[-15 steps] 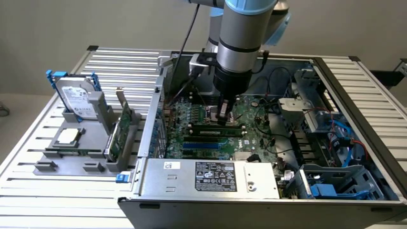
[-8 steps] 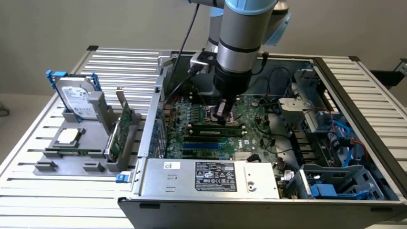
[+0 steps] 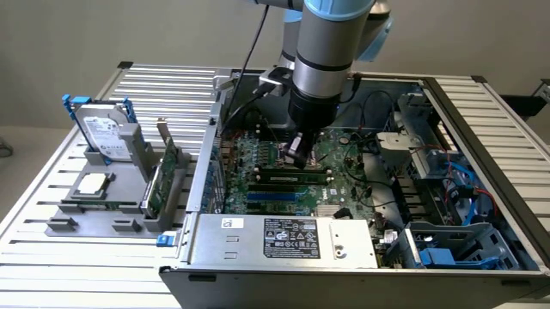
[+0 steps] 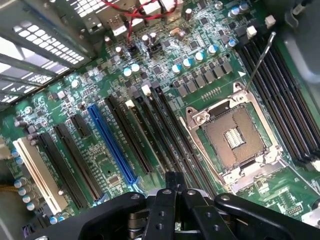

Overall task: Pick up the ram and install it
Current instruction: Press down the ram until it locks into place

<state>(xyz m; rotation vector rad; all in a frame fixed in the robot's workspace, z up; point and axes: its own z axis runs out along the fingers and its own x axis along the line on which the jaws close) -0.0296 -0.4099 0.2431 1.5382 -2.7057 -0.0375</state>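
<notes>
**Arm Reaching Into the Open Computer Case**

A plain pale wall (image 3: 129, 32) is closing off the room behind everything. In front of it a slatted metal table (image 3: 481, 116) is carrying the whole job, its silver ribs running out past the computer case (image 3: 344, 273) on both sides.

The computer case is lying open-side up in the middle of the table. The grey arm (image 3: 331, 58) is coming straight down into the case from above, a black cable trailing along it. Inside the case, the green motherboard (image 3: 344, 187) is covering the floor. A silver power supply (image 3: 292, 238) is sitting along the case's near edge, and blue and red cables are looping through the bay at the exterior view's right.

Outside the case, toward the exterior view's left, a grey holder (image 3: 94, 215) is resting on the slats. It is propping up a hard drive (image 3: 103, 132) in a blue frame and a green expansion card (image 3: 163, 174), with a square processor (image 3: 93, 185) lying flat on it.

Deep in the case, the gripper (image 3: 297, 158) is hanging over the middle of the board. The ram (image 3: 292, 175) is standing on edge in one of the long black slots there. The jaws are drawn nearly together and are holding nothing.

From the wrist, the gripper (image 4: 171, 182) is lining up with the ram (image 4: 155, 125). The ram is running edge-on between a blue slot (image 4: 112, 145) and the open processor socket (image 4: 232, 137).
</notes>
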